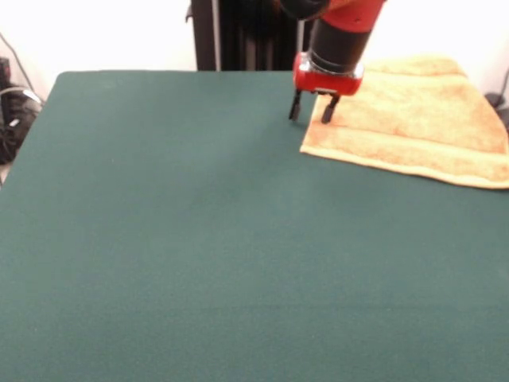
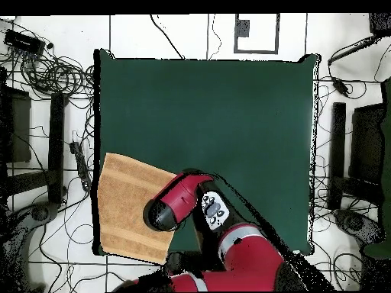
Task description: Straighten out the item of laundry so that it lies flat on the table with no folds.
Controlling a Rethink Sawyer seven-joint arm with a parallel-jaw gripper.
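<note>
So the towel [image 1: 413,111] is sitting at the far right corner of the table [image 1: 199,239] in the front view, close to the robot's side, looking mostly spread out, though I can't really tell if its far edge is doubled over. The gripper [image 1: 310,110] hangs just over the towel's left corner, its two prongs apart and holding nothing.

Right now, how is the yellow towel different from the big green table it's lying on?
The towel is yellow-orange and fluffy-looking; the table is dark green and smooth. The towel is small and sits at one corner of the far bigger table. The towel has a woven band near its edge; the table is plain. Both lie flat under the gripper.
</note>
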